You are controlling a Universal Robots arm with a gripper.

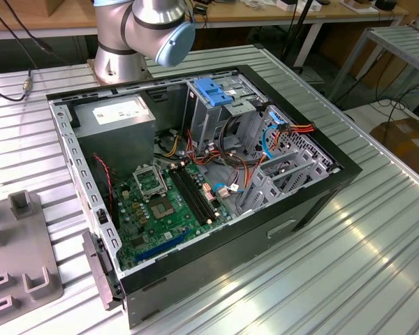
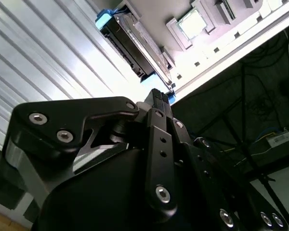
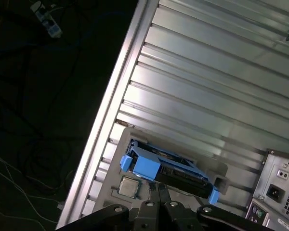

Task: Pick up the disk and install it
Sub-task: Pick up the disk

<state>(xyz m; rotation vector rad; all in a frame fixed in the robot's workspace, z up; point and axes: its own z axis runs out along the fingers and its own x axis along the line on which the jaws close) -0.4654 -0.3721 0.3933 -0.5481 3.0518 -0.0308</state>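
The disk [image 3: 183,177] is a dark flat drive with blue plastic rails. It stands on edge in a grey holder [image 3: 116,142] on the ribbed metal table. The second wrist view shows the disk [image 2: 131,47] from the side, with a blue tab at one end. My gripper [image 3: 158,187] hangs well above the disk with its fingers pressed together and nothing between them. In the second wrist view the gripper [image 2: 156,95] seems to have its tips close to the disk's near end. They do not touch it.
An open computer case [image 1: 314,188] lies on the table [image 1: 377,265], with a drive cage with a blue top [image 1: 213,91], a power-supply box [image 1: 119,115] and a motherboard [image 1: 160,202] inside. A processor chip [image 3: 128,186] sits in the holder beside the disk. The table edge [image 3: 111,110] runs nearby.
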